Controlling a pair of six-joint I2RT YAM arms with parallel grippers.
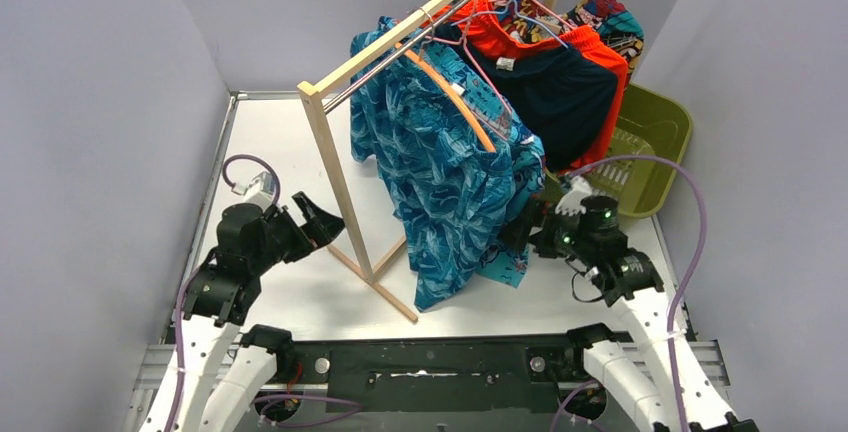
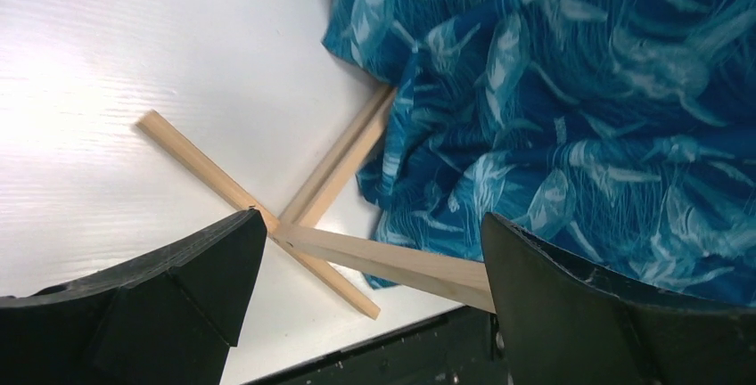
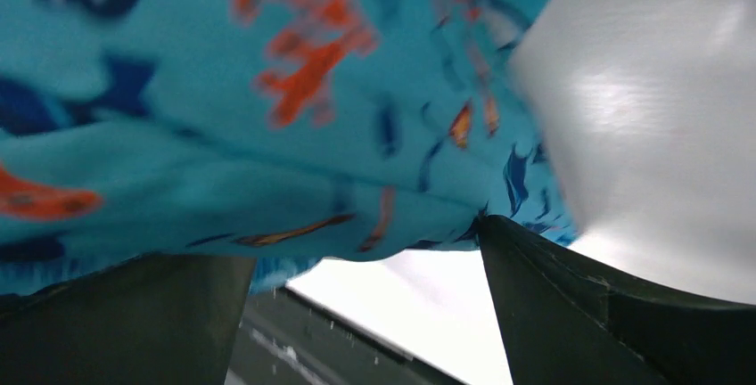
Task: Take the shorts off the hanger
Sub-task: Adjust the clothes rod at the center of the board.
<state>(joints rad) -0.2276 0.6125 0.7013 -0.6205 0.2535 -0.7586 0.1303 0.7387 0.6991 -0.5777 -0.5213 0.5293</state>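
Several shorts hang on hangers from a wooden rack's rail (image 1: pixel 400 37). The teal leaf-print shorts (image 1: pixel 440 162) hang in front on an orange hanger (image 1: pixel 455 97). Behind them are navy shorts (image 1: pixel 560 92), orange-red shorts (image 1: pixel 510 37) and multicolour shorts (image 1: pixel 610 17). The turquoise cartoon-print shorts (image 1: pixel 505 264) hang low at the right. My right gripper (image 1: pixel 525 234) is open at their hem. In the right wrist view the blurred cartoon fabric (image 3: pixel 267 109) hangs just above the open right gripper (image 3: pixel 365 287). My left gripper (image 1: pixel 320 220) is open and empty beside the rack's post. In the left wrist view it (image 2: pixel 374 265) faces the leaf-print shorts (image 2: pixel 579 91).
The rack's upright post (image 1: pixel 335 182) and its crossed wooden foot (image 2: pixel 214 176) stand on the white table (image 1: pixel 270 142). A green basket (image 1: pixel 655 137) sits at the back right. Grey walls close in on both sides.
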